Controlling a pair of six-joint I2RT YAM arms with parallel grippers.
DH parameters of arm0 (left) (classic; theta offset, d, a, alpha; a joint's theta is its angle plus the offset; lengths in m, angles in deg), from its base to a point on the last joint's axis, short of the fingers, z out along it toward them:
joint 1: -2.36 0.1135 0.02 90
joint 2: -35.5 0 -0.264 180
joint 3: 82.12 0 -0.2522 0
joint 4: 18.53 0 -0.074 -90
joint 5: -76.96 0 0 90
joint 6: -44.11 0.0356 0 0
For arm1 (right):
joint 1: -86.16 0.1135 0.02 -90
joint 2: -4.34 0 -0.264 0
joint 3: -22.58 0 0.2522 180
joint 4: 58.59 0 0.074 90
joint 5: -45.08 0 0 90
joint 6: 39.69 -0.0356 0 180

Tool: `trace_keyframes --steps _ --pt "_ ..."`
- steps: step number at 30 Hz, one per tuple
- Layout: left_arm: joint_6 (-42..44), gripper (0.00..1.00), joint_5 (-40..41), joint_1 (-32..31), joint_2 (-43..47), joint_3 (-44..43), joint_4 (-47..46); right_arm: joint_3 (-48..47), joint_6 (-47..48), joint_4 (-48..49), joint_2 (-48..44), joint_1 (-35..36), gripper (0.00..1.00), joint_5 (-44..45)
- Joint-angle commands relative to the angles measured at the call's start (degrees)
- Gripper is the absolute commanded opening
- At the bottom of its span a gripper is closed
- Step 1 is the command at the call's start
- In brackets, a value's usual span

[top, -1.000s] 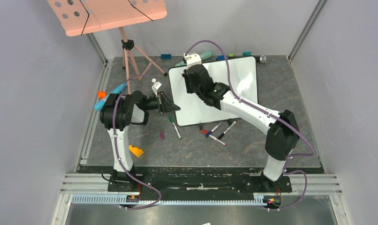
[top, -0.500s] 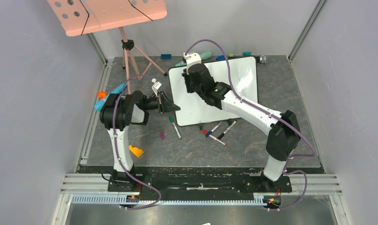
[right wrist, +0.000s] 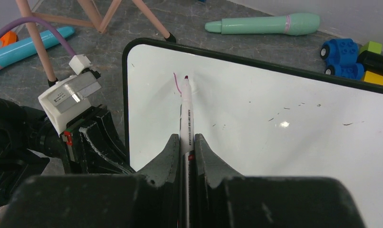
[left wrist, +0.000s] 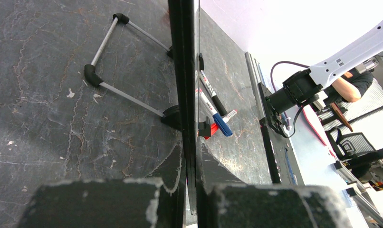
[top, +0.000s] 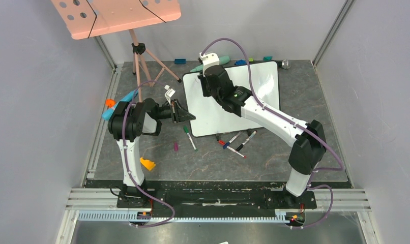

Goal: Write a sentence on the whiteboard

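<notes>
Your right gripper (right wrist: 185, 142) was clamped on a red-tipped marker (right wrist: 186, 111), its tip at the top-left corner of the whiteboard (right wrist: 275, 123), beside one short magenta stroke (right wrist: 176, 83). The sentence was barely begun. Your left gripper (left wrist: 191, 194) pinched the board's left frame edge. Risk: excess tip pressure could skid the propped board or slip the marker, smearing ltrs. Loose markers (top: 237, 142) lay by the near edge, clear of the writing area.

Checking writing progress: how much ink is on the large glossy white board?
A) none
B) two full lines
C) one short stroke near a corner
C: only one short magenta stroke shows, beside the white marker pen, near a corner of the glossy whiteboard.
</notes>
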Motion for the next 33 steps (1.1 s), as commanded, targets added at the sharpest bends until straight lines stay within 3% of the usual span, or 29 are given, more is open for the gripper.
trace_keyframes --steps 1,33 --pt "5.3 0.02 -0.7 -0.6 -0.1 0.2 -5.1 -3.5 1.1 1.5 0.1 -0.2 0.0 1.6" --pt "5.6 0.02 -0.8 -0.7 -0.1 0.2 -5.1 -0.3 0.5 -0.2 2.0 -1.1 0.0 1.8"
